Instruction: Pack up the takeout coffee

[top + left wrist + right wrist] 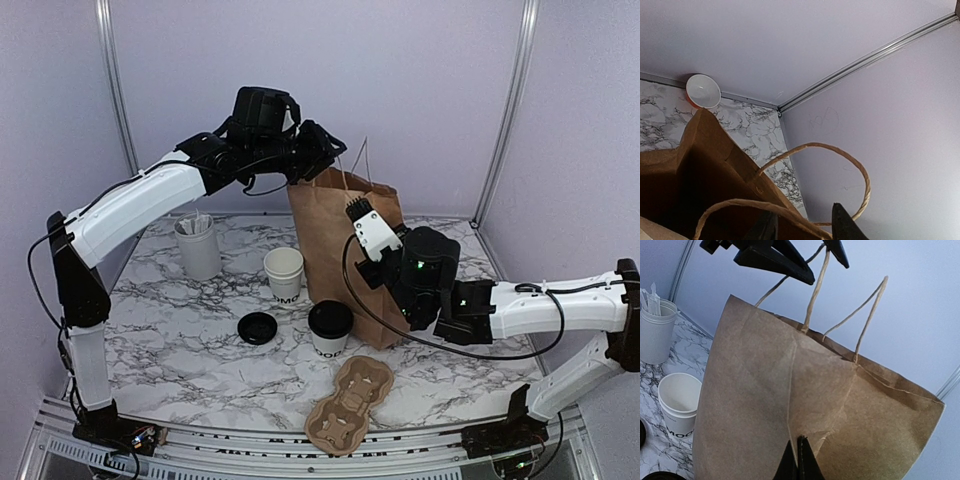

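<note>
The takeout coffee (330,326), a white lettered cup with a black lid, stands on the marble table in front of a tall brown paper bag (345,250). A second lettered cup (284,274) stands open, without a lid, left of the bag; it also shows in the right wrist view (679,402). A loose black lid (258,327) lies near it. My left gripper (325,150) is open above the bag's mouth, its fingers (844,225) straddling a rope handle (860,175). My right gripper (799,460) is shut, pinching a crease on the bag's side (790,390).
A white canister of sticks (198,246) stands at the back left. A brown cardboard cup carrier (350,402) lies near the front edge. A white bowl with an orange outside (703,91) sits by the back wall behind the bag.
</note>
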Controlling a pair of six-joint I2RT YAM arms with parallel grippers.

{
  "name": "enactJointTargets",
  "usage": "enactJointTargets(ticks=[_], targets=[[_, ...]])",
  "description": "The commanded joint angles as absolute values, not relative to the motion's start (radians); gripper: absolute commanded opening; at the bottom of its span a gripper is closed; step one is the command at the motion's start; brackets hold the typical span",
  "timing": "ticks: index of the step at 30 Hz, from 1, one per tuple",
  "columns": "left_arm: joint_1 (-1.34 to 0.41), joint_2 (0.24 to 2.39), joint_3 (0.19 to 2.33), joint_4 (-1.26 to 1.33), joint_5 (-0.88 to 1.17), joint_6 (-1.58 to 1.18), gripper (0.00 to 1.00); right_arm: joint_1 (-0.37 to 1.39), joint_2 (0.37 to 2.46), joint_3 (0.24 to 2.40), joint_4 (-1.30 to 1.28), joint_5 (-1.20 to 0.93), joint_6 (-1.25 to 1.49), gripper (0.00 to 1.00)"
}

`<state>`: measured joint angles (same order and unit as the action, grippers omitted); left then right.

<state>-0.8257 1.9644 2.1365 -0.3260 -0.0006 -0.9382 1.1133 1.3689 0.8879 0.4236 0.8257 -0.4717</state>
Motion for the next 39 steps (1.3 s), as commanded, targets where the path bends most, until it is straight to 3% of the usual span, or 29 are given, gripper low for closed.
enactJointTargets(ticks=[1,5,9,13,27,39], targets=[[-0.828,1.973,2.156,-0.262,0.05,-0.961,0.36,1.126,1.383,0.923,0.373,0.839,-0.452,0.01],[-0.834,1.968,2.154,-0.203,0.055,-0.957,0.28,1.126,1.374,0.923,0.351,0.851,-0.428,0.03],[-0.838,1.977,2.153,-0.13,0.09,-0.954,0.12,1.124,1.355,0.924,0.305,0.853,-0.382,0.08],[-0.841,2.004,2.167,-0.049,0.146,-0.95,0.0,1.124,1.336,0.934,0.226,0.847,-0.318,0.2],[-0.844,2.085,2.373,0.141,0.305,-0.796,0.0,1.123,1.083,0.928,0.014,0.761,-0.096,0.72],[-0.839,2.033,2.433,0.141,0.293,-0.736,0.0,1.099,0.936,0.923,-0.088,0.69,0.007,0.83]])
